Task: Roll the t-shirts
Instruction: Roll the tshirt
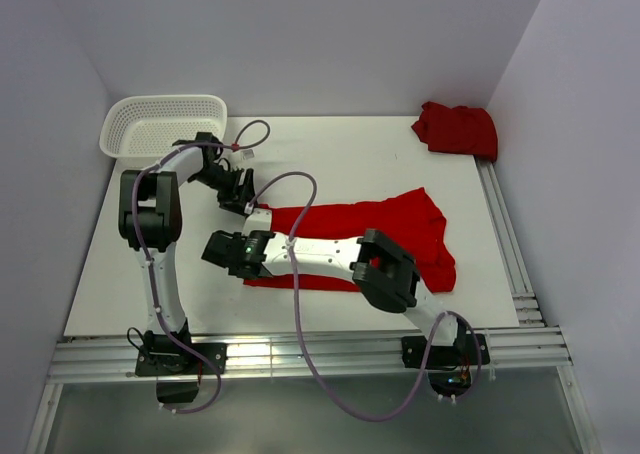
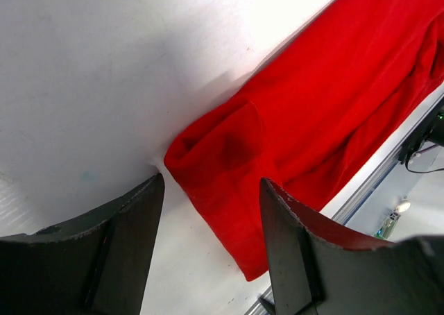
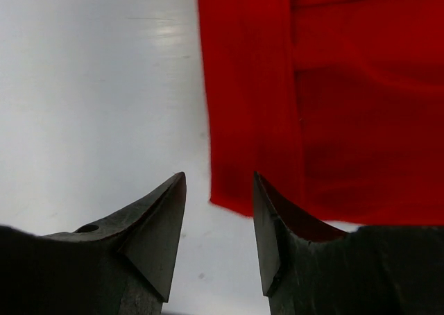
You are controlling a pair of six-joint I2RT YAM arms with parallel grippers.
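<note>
Pincers apart: left pincer (image 2: 211, 183) and right pincer (image 3: 219, 177) both stand open, gripping nothing, at the left end of a red t-shirt (image 1: 400, 229).
That shirt lies as a long folded band across the middle of the table (image 1: 350, 154). Its far left corner is turned over just ahead of the left pincer, and its near left corner is beside the right one. A second red t-shirt (image 1: 457, 129) sits bunched in the far right corner, well apart from the white mesh basket (image 1: 160, 124) at far left.
</note>
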